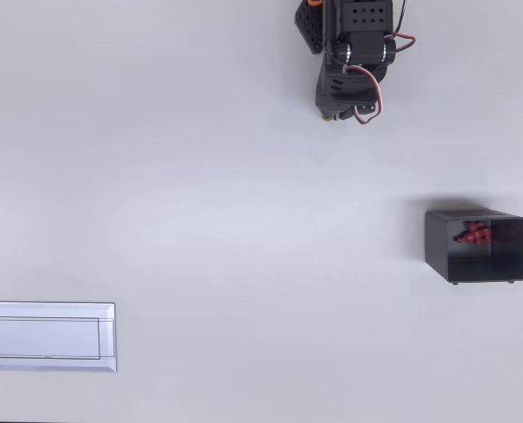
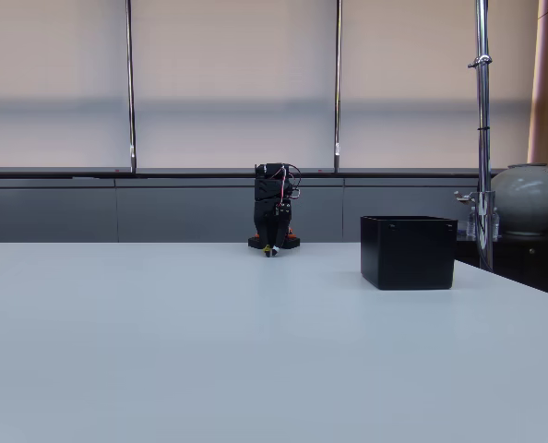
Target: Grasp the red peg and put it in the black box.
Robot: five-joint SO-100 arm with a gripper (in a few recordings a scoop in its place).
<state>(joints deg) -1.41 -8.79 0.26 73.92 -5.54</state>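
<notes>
In the overhead view the white table (image 1: pixel 244 229) lies open; the black box (image 1: pixel 475 246) stands at right, a flat white tray (image 1: pixel 47 337) at near left.

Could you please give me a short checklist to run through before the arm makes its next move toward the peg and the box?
1. Red pegs in the black box: ok; several red pegs lie inside it in the overhead view.
2. A red peg out on the table to grasp: not ok, none seen there.
3. Box upright: ok, it stands square in the fixed view.
4. Tool open or shut: cannot tell, the arm is folded over it.
5. White tray apart from the box: ok, far off at the left.
</notes>
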